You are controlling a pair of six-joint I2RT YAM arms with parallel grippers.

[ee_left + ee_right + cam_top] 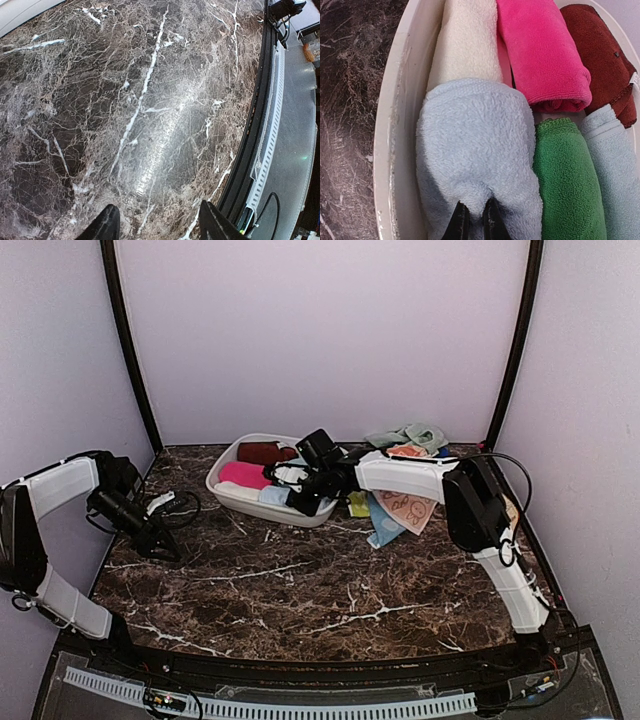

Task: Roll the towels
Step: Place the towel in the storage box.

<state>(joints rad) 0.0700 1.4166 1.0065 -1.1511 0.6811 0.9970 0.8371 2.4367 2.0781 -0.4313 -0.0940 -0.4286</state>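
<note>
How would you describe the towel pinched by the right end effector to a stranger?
Look in the white oval basin at the back of the marble table. The pale blue towel sits between its wall and the green towel; the right end effector pinches only it.

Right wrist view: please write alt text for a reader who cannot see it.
The right pincer pinches a rolled pale blue towel lying in a white basin. The basin also holds a cream towel, a pink towel, a dark red towel and a green towel.
</note>
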